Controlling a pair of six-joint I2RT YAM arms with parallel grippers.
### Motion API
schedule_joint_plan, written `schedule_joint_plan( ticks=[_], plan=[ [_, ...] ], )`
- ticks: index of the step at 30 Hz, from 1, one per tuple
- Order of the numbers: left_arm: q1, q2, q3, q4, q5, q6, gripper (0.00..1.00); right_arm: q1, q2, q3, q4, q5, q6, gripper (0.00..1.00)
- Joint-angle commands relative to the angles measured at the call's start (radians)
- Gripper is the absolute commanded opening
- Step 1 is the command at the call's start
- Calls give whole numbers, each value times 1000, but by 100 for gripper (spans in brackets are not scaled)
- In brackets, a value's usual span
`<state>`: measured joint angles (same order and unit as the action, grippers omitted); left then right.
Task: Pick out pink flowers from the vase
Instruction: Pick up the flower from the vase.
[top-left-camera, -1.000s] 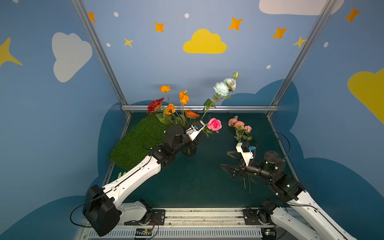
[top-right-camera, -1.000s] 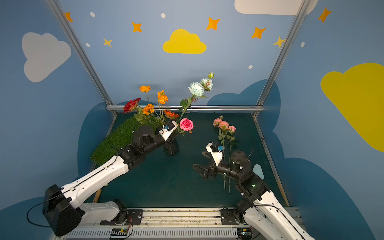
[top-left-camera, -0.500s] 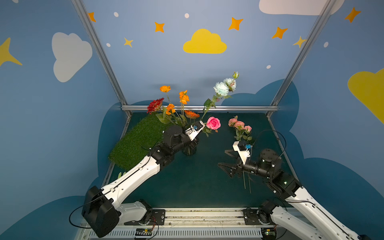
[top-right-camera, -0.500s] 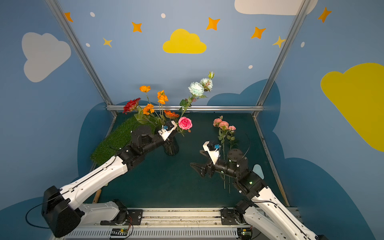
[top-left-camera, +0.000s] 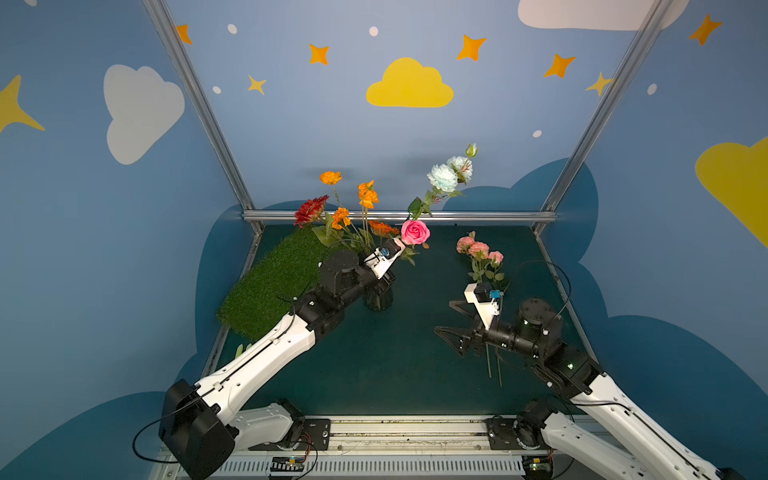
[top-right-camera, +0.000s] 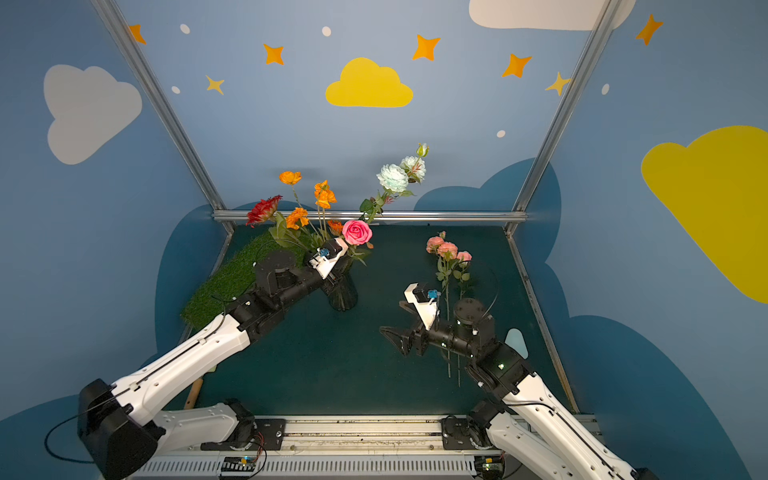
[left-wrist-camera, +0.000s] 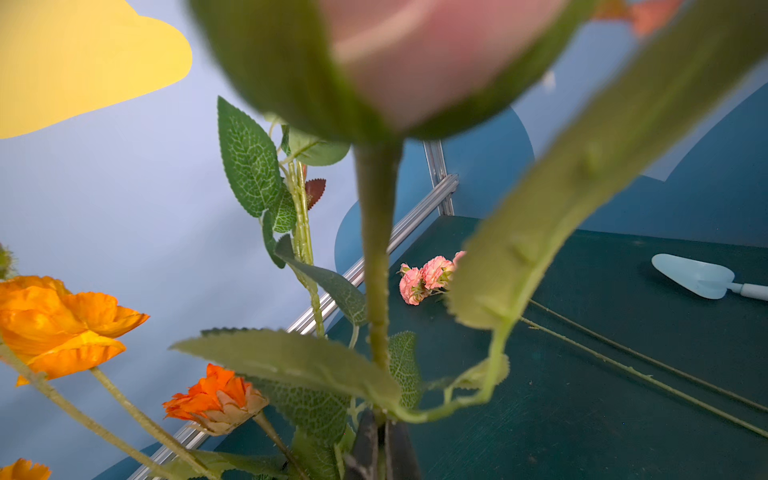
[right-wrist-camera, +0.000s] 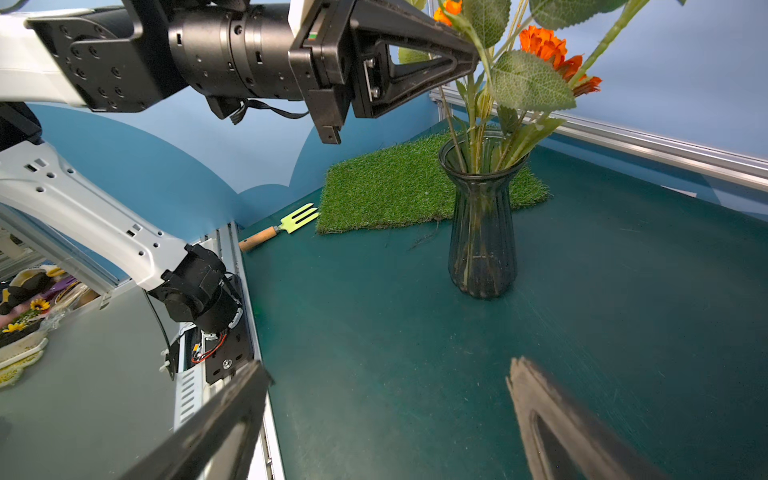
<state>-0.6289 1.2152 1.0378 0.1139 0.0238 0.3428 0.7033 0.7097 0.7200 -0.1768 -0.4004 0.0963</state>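
- Since the hot-pink rose (top-left-camera: 414, 232) is looking like the only pink bloom left in the vase (top-left-camera: 378, 299), the left gripper (right-wrist-camera: 465, 58) is clamping that rose's stem just above the vase mouth, w/ jaws pinched tight on it and no gap showing.
- The grip is sitting low on the stem, below the head. That's prob. b/c the petals aren't getting crushed that way and a straight pull up is staying possible.
- The rose head is leaning out toward the right arm's side. The orange flowers (top-left-camera: 368, 195), red flower (top-left-camera: 309, 208) & white-bluish blooms (top-left-camera: 442, 178) are sharing the same vase, and their stems & leaves are crowding the neck. Some may be getting dragged along on the pull.
- The peach-pink blooms (top-left-camera: 478, 249) are lying flat on the table (top-left-camera: 395, 353), well apart from the vase, w/ stems running under the right arm. That spot is looking like the drop area for picked pinks.
- The right gripper (top-left-camera: 451, 322) is hovering above the table between the vase and those stems. Its jaws are spreading wide and holding nothing, and it's facing the vase, prob. getting ready to steady it or take the rose.
- The vase is standing upright near the green mat (top-left-camera: 274, 286) w/ nothing bracing it, so it's risking a tip if the stem is snagging.
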Motion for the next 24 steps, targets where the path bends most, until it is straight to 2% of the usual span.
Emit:
schedule_joint_plan(
  ticks=[1,14,24],
  plan=[
    [6,-26,17,13,-20,-29,2,9,-7,20,-3,15,-6,93],
    [14,-54,68,25,-107,-59,2,34,-13,21,-15,37,-8,93],
    [14,-70,166,-34,-151,-91,2,56,-12,21,-10,60,-17,93]
  ],
)
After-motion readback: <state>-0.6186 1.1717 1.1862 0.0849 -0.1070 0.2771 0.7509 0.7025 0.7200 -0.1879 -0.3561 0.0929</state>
